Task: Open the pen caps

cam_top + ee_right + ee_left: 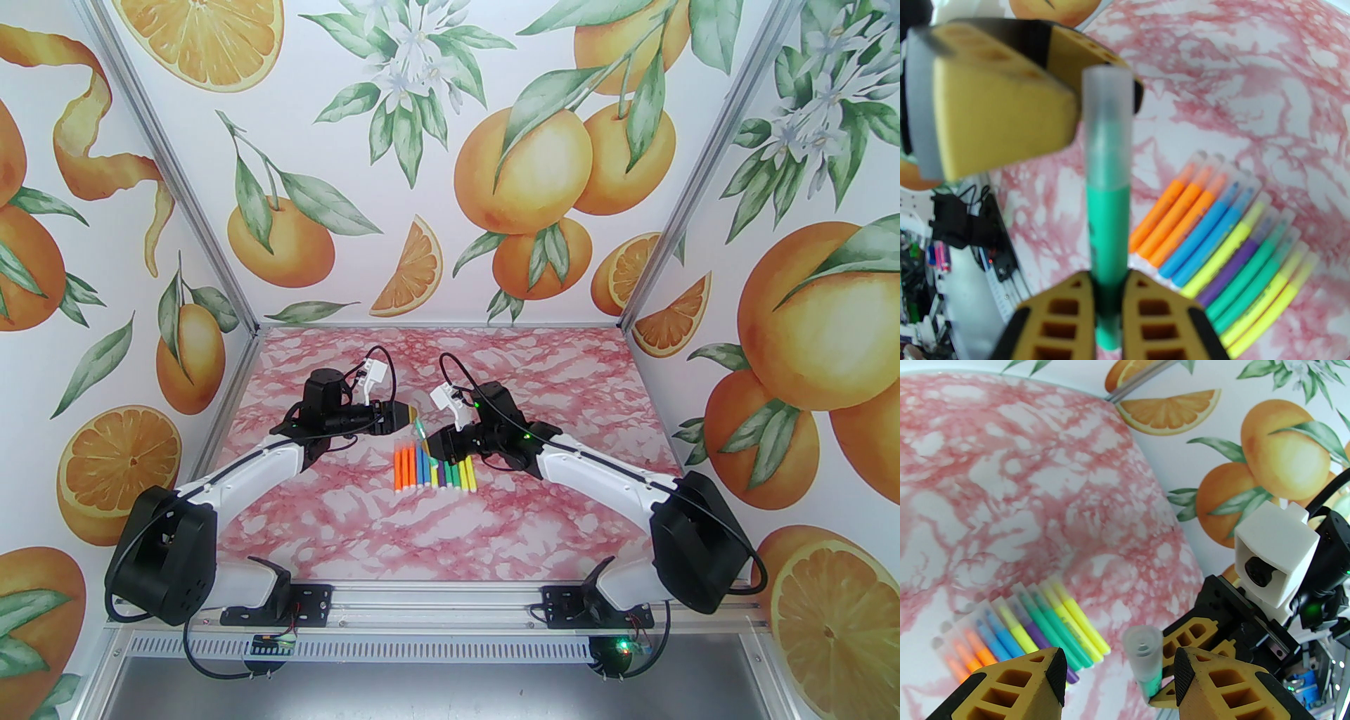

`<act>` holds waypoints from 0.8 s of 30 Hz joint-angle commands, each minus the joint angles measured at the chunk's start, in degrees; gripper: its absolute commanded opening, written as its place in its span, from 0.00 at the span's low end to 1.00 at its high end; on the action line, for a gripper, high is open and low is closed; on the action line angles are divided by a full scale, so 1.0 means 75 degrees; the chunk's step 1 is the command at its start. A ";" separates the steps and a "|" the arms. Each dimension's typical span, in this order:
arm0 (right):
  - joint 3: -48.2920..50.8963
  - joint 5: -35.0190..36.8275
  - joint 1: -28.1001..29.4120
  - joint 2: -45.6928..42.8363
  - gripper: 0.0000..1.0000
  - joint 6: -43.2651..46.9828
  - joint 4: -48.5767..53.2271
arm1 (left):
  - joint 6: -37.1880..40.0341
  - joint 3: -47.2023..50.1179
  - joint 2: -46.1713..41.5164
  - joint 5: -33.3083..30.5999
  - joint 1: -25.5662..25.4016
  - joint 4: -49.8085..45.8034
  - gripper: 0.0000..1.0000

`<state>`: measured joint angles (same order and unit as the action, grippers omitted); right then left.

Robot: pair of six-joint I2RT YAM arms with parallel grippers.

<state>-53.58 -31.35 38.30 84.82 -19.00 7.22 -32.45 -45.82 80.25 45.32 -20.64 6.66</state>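
Aiming cap [1107, 123] at left gripper [1119, 673], green pen [1107, 225] tilts.

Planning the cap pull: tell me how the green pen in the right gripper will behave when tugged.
The green pen looks like a stiff, straight plastic barrel, so it probably won't bend. Its smooth round body is pinched only near the tail by the right gripper, so it may slip or pivot. The translucent cap is likely light and press-fitted.

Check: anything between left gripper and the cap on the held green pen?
Nothing visible. The left gripper is open with the frosted cap just ahead of its gap; right gripper clamps the green pen lower down the barrel.
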 commanded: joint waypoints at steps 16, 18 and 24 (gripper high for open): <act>-0.0113 -0.0175 0.0098 0.0047 0.00 0.0058 -0.0351 | -0.0408 -0.0347 0.0292 0.0461 -0.0247 0.0847 0.35; -0.0098 -0.0156 0.0093 0.0058 0.00 0.0043 -0.0371 | -0.0431 -0.0350 0.0281 0.0466 -0.0247 0.0846 0.32; -0.0028 -0.0085 0.0095 0.0097 0.00 0.0038 -0.0434 | -0.0464 -0.0401 0.0244 0.0442 -0.0247 0.0812 0.20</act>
<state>-53.58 -31.99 38.61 84.82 -19.00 5.74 -36.14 -46.70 82.08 47.48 -22.20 10.98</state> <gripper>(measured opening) 0.123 0.222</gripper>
